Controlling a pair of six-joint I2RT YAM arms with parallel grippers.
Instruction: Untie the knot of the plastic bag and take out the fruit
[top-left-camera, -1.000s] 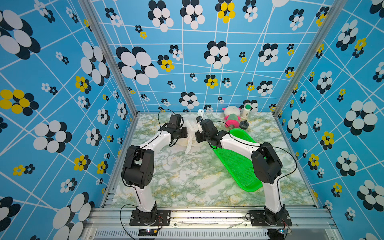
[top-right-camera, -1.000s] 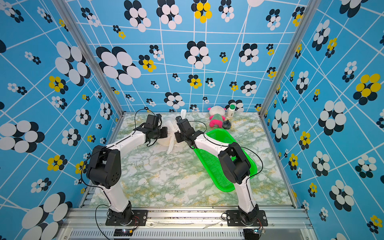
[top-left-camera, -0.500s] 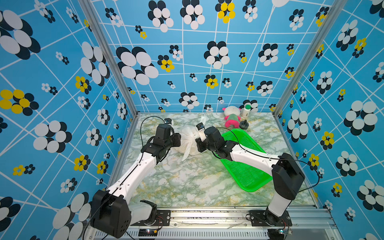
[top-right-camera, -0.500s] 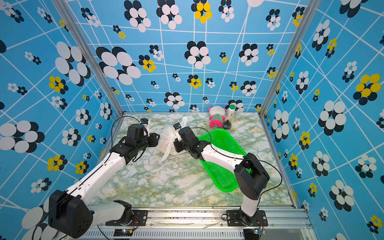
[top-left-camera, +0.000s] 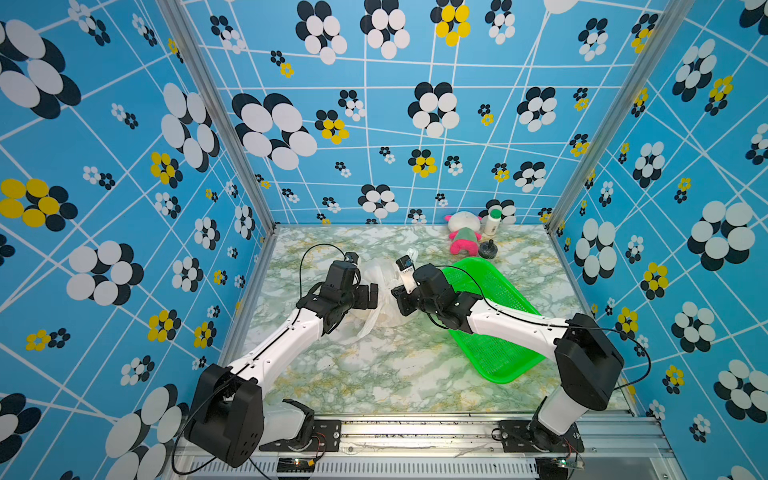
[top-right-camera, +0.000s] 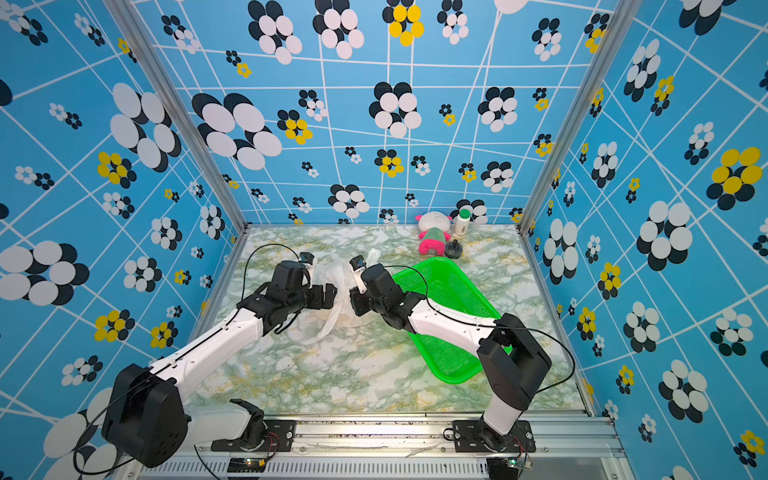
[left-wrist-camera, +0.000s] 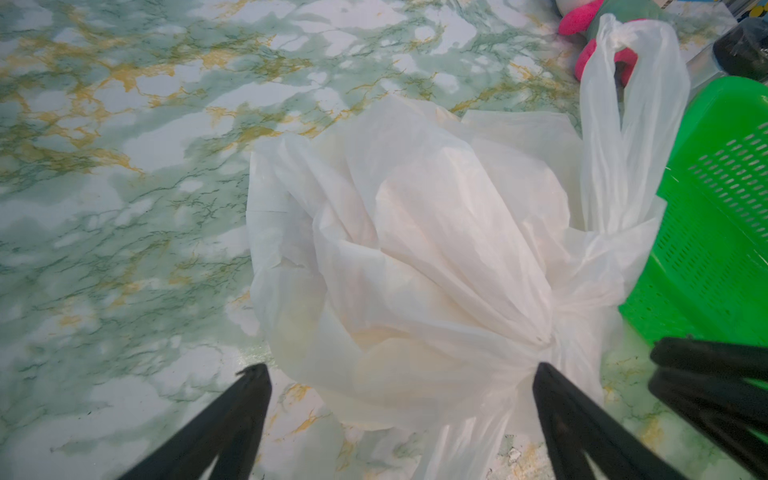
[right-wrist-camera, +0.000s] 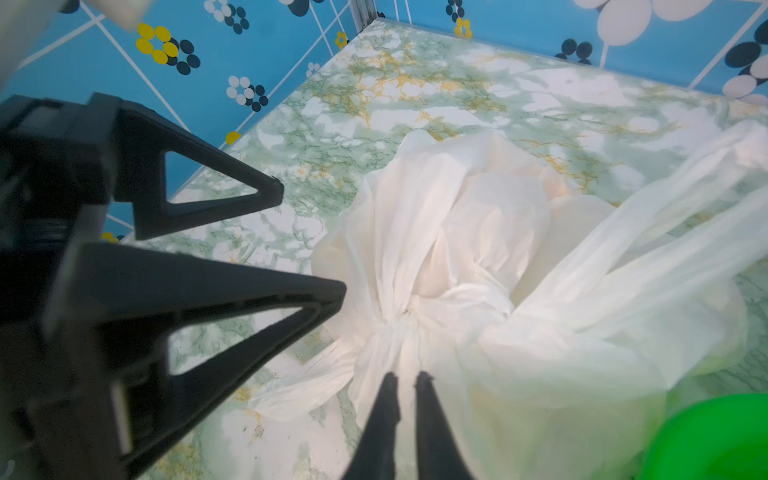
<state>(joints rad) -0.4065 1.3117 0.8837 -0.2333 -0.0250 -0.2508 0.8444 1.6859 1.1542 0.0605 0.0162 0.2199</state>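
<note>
Bag (left-wrist-camera: 415, 249) lay beside green basket (left-wrist-camera: 715, 232), knot (right-wrist-camera: 411, 309) tied, pale lumps (left-wrist-camera: 374, 345) showing through. My left claw (left-wrist-camera: 397, 368) spread wide; right claw (right-wrist-camera: 407, 376) nearly closed at the knot, and I couldn't tell if it pinched plastic.

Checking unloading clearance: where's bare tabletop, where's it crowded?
Bare: the table in front, between the arm bases, left of the green basket; the back-left corner behind the plastic bag. Crowded: mid-table, left end effector and right end effector flanking the bag; by the plush toy.
</note>
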